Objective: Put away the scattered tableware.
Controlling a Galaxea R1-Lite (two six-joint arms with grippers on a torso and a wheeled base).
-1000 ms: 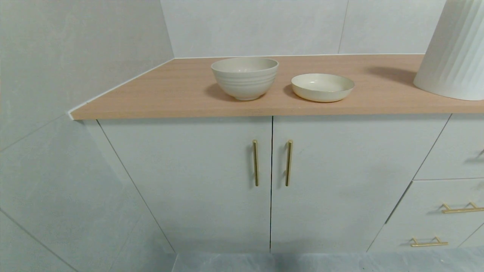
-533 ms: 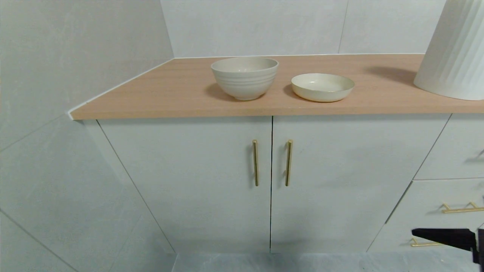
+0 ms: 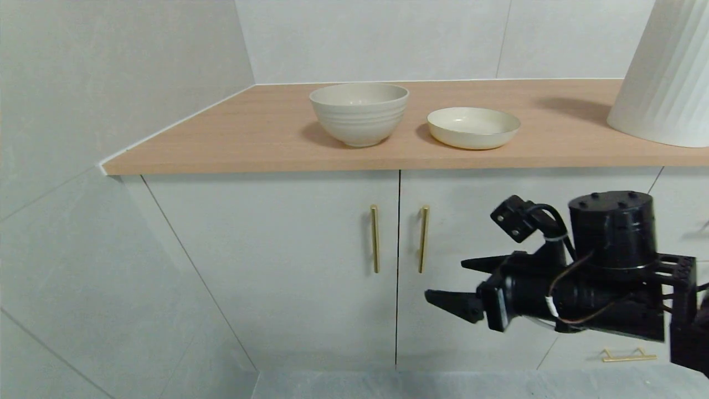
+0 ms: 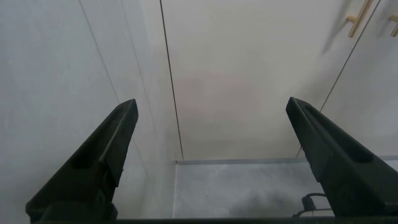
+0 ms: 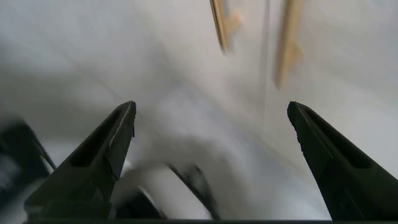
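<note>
A deep cream ribbed bowl (image 3: 359,113) and a shallow cream dish (image 3: 473,127) stand side by side on the wooden countertop (image 3: 249,144). Below it, my right gripper (image 3: 450,281) hangs open and empty in front of the right cabinet door (image 3: 498,221), pointing toward the two gold door handles (image 3: 423,239). In the right wrist view the open right gripper (image 5: 210,112) faces those blurred handles (image 5: 287,37). My left gripper (image 4: 211,109) is open and empty, low near the cabinet's base and floor.
A tall white ribbed vessel (image 3: 664,77) stands at the counter's right end. Both cabinet doors are closed, with drawers and a gold drawer pull (image 3: 628,354) to the right. A tiled wall (image 3: 83,166) closes off the left side.
My right arm has come up from the lower right edge of the head view and moved left in front of the right cabinet door. The bowl and dish have not moved.
</note>
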